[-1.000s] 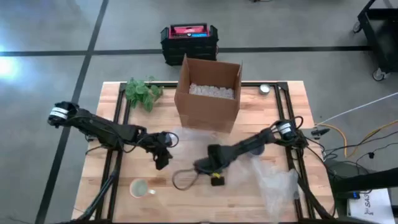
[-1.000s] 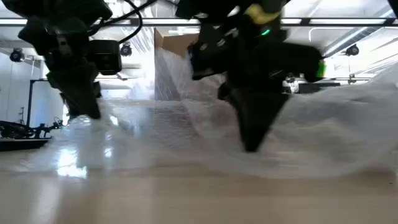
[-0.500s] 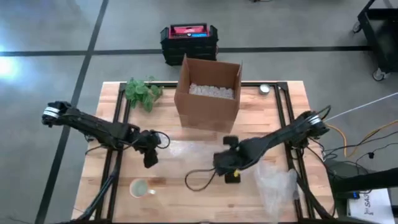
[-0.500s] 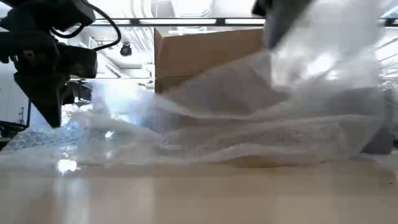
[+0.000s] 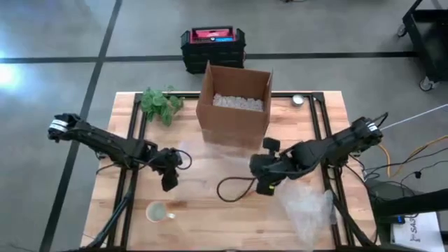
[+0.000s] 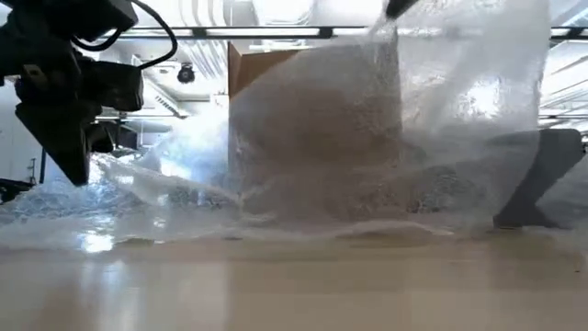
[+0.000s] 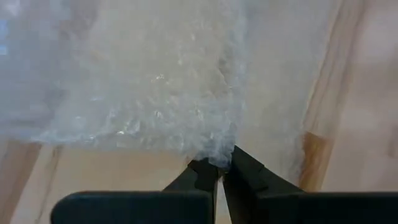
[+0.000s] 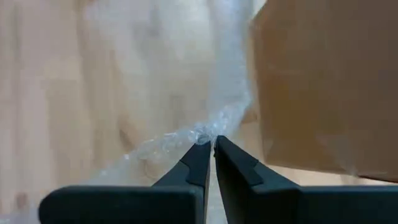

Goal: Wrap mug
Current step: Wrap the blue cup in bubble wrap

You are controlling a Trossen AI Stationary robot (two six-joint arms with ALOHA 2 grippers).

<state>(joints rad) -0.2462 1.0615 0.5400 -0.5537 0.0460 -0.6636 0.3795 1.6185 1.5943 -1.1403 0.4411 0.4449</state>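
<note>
A clear sheet of bubble wrap [image 5: 213,164] is stretched over the table's middle in front of the cardboard box. My left gripper [image 5: 170,183] is shut on its left end, low over the wood. To the right, my right gripper [image 5: 264,183] is shut on the sheet's other end and holds it high. In the low view that end of the bubble wrap [image 6: 441,110] stands up like a curtain. The mug [image 5: 157,211], clear and pale, stands on its base near the front left, apart from both grippers. My left gripper pinches the sheet's left edge [image 7: 214,152] between its two fingertips, coming at it from the table's left. That end stays low, close to the table [image 6: 119,179]. My right gripper pinches a bunched edge [image 8: 208,134] of the sheet's right end between its fingertips. That end is lifted well clear of the table, and the wrap hangs down from it.
The open cardboard box [image 5: 234,105] with white filling stands at the far middle, and a green plant [image 5: 161,103] to its left. More crumpled bubble wrap [image 5: 308,210] lies at the front right. A black cable loop [image 5: 231,189] hangs from my right arm near the middle.
My right gripper has gone toward the table's right edge and up, raising the right end of the bubble wrap from low on the table into a tall upright curtain. My left gripper has gone a little toward the left edge with its end, which stays low.
</note>
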